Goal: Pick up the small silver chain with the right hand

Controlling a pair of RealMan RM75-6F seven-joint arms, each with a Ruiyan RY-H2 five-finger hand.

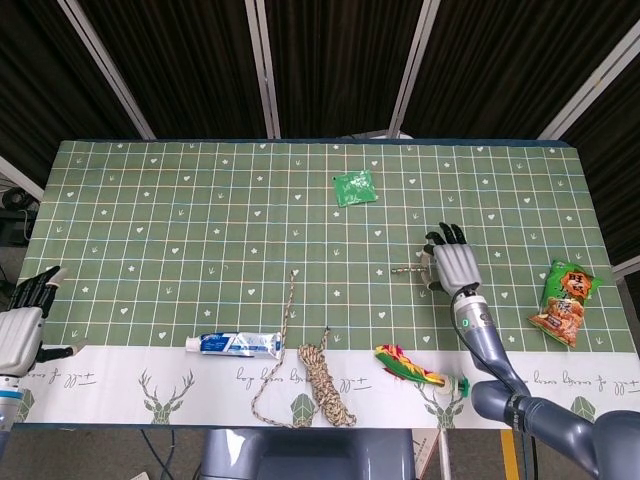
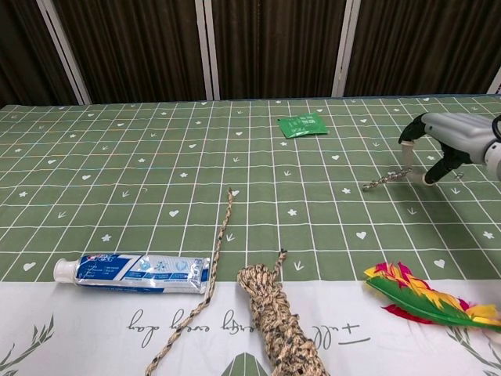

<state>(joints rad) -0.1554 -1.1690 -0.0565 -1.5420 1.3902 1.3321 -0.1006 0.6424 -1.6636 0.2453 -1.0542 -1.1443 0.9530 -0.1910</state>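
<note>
The small silver chain (image 1: 407, 269) (image 2: 384, 180) stretches leftward from my right hand (image 1: 455, 266) (image 2: 443, 145), right of the table's middle. The hand pinches the chain's right end between thumb and a finger, its other fingers stretched out forward. In the chest view the chain slants down to the left from the fingertips; whether its free end touches the green cloth I cannot tell. My left hand (image 1: 21, 328) hovers at the table's near left edge with fingers apart and nothing in it; only the head view shows it.
A colourful feather toy (image 1: 408, 365) (image 2: 423, 298) lies near the front edge below the right hand. A snack bag (image 1: 566, 301) sits to its right. A green packet (image 1: 354, 187) (image 2: 302, 124) lies further back. Toothpaste (image 1: 235, 344) (image 2: 131, 271) and a coiled rope (image 1: 322, 380) (image 2: 278, 321) lie front centre.
</note>
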